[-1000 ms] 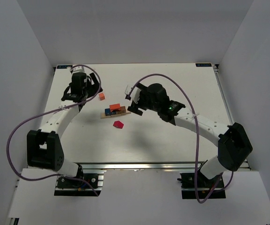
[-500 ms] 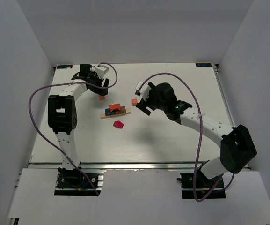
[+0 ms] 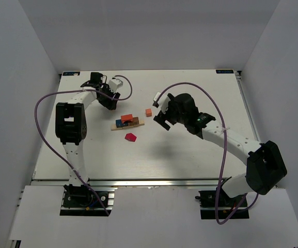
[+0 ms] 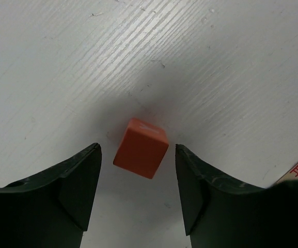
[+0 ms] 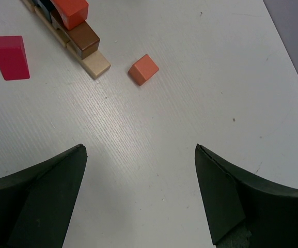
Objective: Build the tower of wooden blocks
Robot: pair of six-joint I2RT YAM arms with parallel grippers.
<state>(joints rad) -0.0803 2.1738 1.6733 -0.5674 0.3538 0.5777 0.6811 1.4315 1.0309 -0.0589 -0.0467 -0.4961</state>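
step: grasp cube [image 4: 141,148] | left gripper [image 4: 137,170]: jaws apart, straddling cube; towards far-left corner | right gripper [image 5: 138,160]: jaws apart, empty | tower [image 3: 127,122]: left of desk centre | tip: cube looks skewed; square wrist so pads meet flat faces; close gently

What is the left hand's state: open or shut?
Open: left hand fingers stand apart, flanking the orange block, gaps visible.

A white table [image 3: 190,155] sits between pale enclosure walls [image 3: 19,77], a metal rail [image 3: 154,183] along its near edge.
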